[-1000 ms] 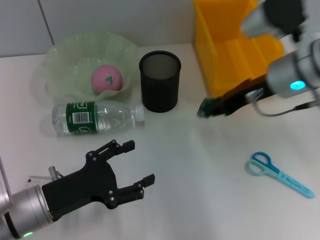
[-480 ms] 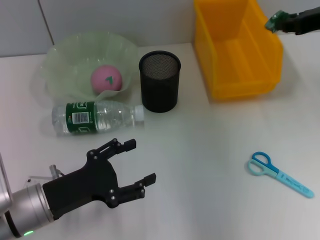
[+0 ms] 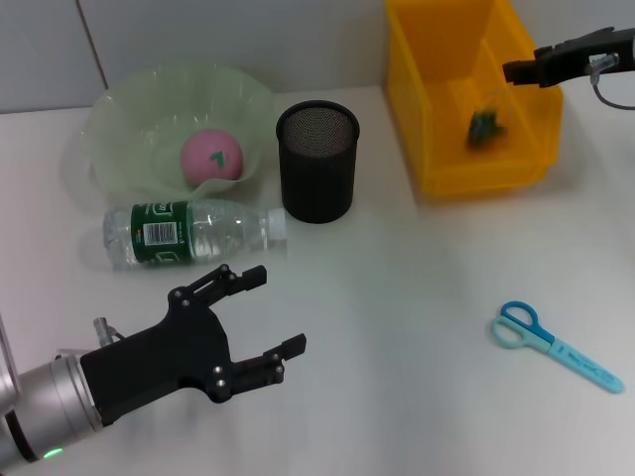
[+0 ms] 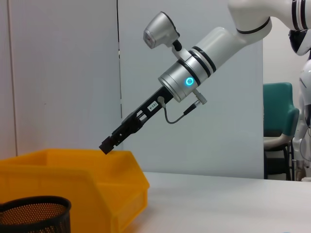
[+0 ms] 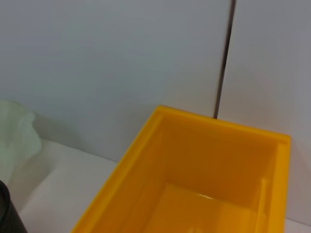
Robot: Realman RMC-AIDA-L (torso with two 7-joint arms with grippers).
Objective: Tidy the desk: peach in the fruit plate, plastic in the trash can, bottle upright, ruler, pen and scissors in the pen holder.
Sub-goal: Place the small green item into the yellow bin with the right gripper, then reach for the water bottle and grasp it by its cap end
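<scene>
Near the desk's front-left corner the left gripper is hovering with its black fingers spread wide and nothing between them, sitting about where it was half a second ago. Just beyond it the bottle is lying on its side, cap pointing toward the middle of the desk, unmoved from the earlier frames. Toward the back-left corner the fruit plate is holding the peach, which is resting in the bowl as before. Just beside the plate, toward the centre of the back edge, the pen holder is standing upright; its mesh rim is also showing in the left wrist view. At the back edge, right of centre, the trash can is now containing a small dark green scrap of plastic that was not inside it half a second ago, when the right gripper was carrying it. The right gripper is hanging over the bin's far right rim, released and empty in the head view; the left wrist view shows it poised at the bin's top edge. The scissors are lying flat near the front-right corner, unchanged
</scene>
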